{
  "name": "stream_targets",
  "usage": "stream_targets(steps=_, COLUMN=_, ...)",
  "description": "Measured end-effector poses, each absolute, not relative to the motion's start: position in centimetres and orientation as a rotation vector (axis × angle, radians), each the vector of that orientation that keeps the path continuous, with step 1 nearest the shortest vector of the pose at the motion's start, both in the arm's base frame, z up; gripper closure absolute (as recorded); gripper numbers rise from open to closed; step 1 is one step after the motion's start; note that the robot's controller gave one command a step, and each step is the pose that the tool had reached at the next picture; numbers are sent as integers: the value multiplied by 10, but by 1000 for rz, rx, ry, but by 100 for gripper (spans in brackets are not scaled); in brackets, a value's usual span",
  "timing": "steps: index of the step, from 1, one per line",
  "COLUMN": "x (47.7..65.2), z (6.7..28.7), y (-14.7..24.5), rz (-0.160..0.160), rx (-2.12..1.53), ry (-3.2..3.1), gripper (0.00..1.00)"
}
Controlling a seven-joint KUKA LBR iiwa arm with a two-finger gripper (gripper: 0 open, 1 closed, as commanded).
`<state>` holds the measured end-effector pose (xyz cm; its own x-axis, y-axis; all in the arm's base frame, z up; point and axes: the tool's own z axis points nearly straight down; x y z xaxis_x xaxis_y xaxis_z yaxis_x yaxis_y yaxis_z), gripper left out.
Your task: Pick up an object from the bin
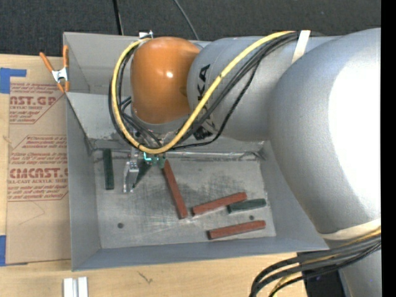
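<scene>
I read this as the approach step: nothing is lifted yet, and my gripper [133,179] hangs low over bare floor in the upper left part of the bin [81,203], under the orange wrist cover [159,79]. From this angle I cannot tell how wide the gripper stands, and I see nothing caught in it or touching it.

Working outward from the gripper:
- **9 o'clock:** a short dark green stick [109,169] lies just beside it, lengthwise up and down the view.
- **Roughly 4 o'clock:** a long red-brown stick [174,190] lies near and slants down to the right.
- **Farther along that line:** a second red stick [218,204] lies by the lower end of the long one, though I cannot tell whether they touch. A second dark green stick [246,206] lies at its far end, and a third red stick [236,229] sits apart below them.

I judge the next move needs a choice between the two near sticks. It then needs a sideways shift to centre on that stick and a turn of the wrist to close across its narrow width. The green one lies close to the left wall, so I would watch clearance there
</scene>
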<state>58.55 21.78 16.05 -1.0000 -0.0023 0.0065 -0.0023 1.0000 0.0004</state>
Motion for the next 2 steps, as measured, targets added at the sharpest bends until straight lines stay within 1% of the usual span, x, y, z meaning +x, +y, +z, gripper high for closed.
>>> stream_targets(steps=1, x=588, z=165, y=217, rz=-3, rx=1, ry=-3143, gripper=0)
stream_targets(steps=2, x=579, z=101, y=158, rz=-3, rx=97, ry=-3146, gripper=0)
